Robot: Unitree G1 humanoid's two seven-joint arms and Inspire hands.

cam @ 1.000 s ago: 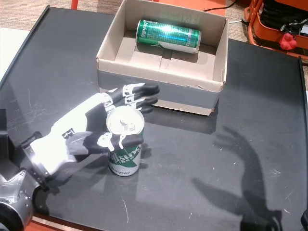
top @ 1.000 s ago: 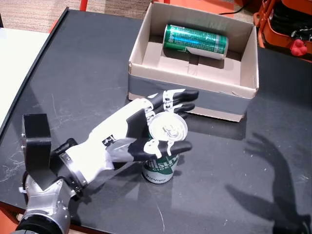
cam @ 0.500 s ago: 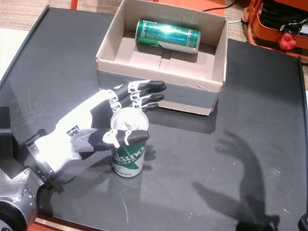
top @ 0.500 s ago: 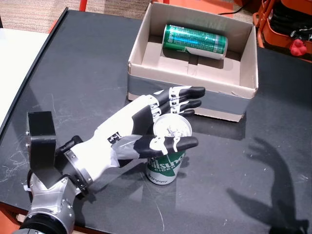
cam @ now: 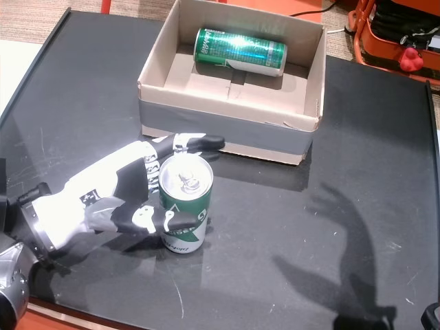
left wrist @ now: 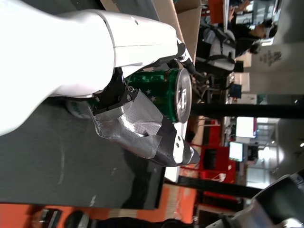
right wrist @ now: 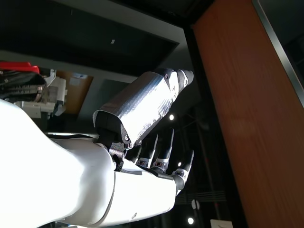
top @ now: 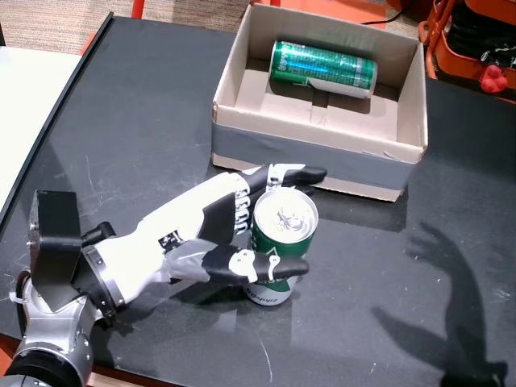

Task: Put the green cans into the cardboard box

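Green aluminium cans: one upright can (top: 279, 242) stands on the black table (top: 145, 121), between the left hand's open fingers and thumb; another can (top: 322, 68) lies inside the brown cardboard box (top: 318, 141). The right hand (right wrist: 95, 190) holds nothing, fingers spread.

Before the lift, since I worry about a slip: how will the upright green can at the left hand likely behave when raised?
The upright green can is smooth, glossy metal, so it may slide in a loose grip. The left hand is still open around its side, thumb in front, so it could tilt. Its tab looks unopened, so it is probably full and fairly heavy.
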